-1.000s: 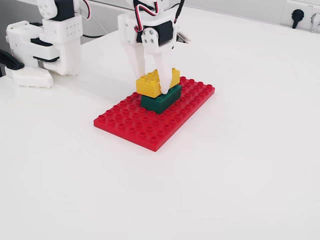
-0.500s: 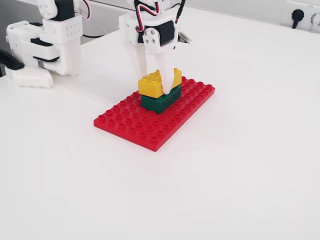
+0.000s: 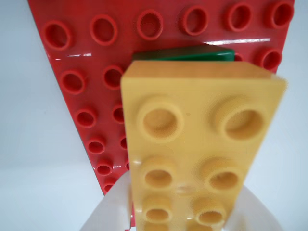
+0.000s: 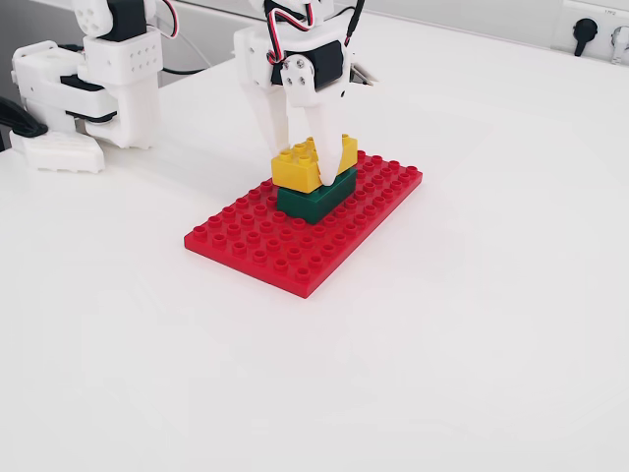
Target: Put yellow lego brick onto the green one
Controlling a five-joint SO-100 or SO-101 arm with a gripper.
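Two bricks stacked: yellow lego brick [image 4: 313, 161] sits atop the green one [image 4: 316, 196] on the red baseplate [image 4: 254, 243], slightly skewed. Gripper [image 4: 307, 169] clamps the yellow brick's sides. Placement step in hand; next, press down square, then release upward

Flat red studded baseplate [image 4: 295, 241] lying on white table [image 4: 472, 324]. Wall socket [image 4: 586, 29] well beyond baseplate, toward upper right of fixed view. Black cable [image 4: 187, 70] behind baseplate, upper left.
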